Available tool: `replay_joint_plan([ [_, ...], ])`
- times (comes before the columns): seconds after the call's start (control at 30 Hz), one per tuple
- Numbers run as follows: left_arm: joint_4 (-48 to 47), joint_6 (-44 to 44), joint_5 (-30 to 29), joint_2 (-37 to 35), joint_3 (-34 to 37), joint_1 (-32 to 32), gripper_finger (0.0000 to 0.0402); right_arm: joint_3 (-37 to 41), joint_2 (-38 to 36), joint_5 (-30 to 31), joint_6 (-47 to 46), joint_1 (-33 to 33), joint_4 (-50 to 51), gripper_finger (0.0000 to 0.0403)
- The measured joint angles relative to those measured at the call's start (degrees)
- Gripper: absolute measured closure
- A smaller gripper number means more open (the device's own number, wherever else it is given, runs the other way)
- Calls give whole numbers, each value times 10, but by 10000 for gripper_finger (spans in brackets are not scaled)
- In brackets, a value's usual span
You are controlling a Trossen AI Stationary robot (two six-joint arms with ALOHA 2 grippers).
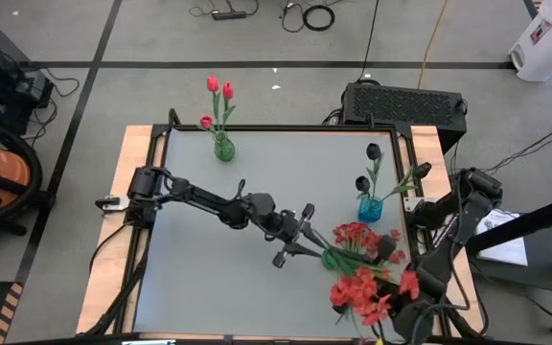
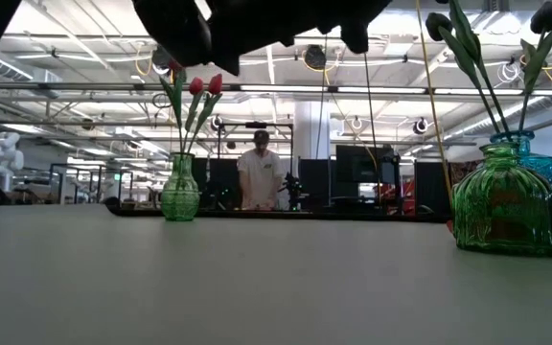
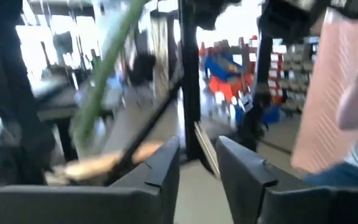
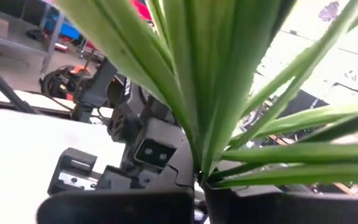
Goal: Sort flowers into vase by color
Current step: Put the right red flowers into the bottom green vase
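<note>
A bushy bunch of small red blossoms [image 1: 360, 287] with long green leaves [image 4: 229, 81] is at the table's near right, in my right gripper [image 1: 389, 255], which is shut on it. A green vase [image 2: 506, 206] stands close by, seen from above as a green blob [image 1: 332, 257]. My left gripper [image 1: 305, 241] hovers just left of the bunch, partly open and opening, with nothing between its fingers [image 3: 160, 168]. Red tulips stand in a green vase [image 1: 223, 146] at the far left. Black tulips stand in a blue vase [image 1: 370, 206] at the far right. My right gripper holds the bunch at the base of its leaves [image 4: 199, 169], where they fan out from between the two fingers. It comes at the bunch from the table's right side. No blossoms show at table level in the low view. The stem's lower end is hidden.
The table's middle and left [image 1: 209, 259] are bare grey. My left arm [image 1: 209, 199] lies slanted across the table's middle. A black box [image 1: 405, 101] sits beyond the far edge. A person [image 2: 260, 177] stands in the room behind the table.
</note>
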State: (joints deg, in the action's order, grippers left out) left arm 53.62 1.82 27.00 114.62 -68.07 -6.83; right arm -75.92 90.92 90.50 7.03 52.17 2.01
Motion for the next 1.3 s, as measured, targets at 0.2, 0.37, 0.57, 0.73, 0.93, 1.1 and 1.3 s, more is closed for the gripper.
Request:
replay_joint_plan([
  [0.2, -177, 4, -10, -35, 0, 0, 274, 0, -11, -2, 17, 21, 2, 402],
  [0.37, -278, 30, -61, -70, 0, 0, 274, 0, -13, -4, -6, 35, 41, 402],
  [0.57, -362, 52, -115, -124, 0, -1, 274, 0, -13, -19, -148, 47, 162, 403],
  [0.73, -394, 65, -129, -166, 0, -5, 274, 0, -16, -142, -368, 39, 358, 403],
  [0.93, -419, 77, -137, -198, 0, -19, 274, 0, -16, -174, -695, 22, 657, 402],
  [1.1, -429, 81, -161, -201, 0, -27, 274, 0, -16, -195, -905, 35, 861, 402],
  [1.3, -463, 81, -200, -202, 0, -30, 274, 15, -21, -204, -916, 86, 869, 402],
])
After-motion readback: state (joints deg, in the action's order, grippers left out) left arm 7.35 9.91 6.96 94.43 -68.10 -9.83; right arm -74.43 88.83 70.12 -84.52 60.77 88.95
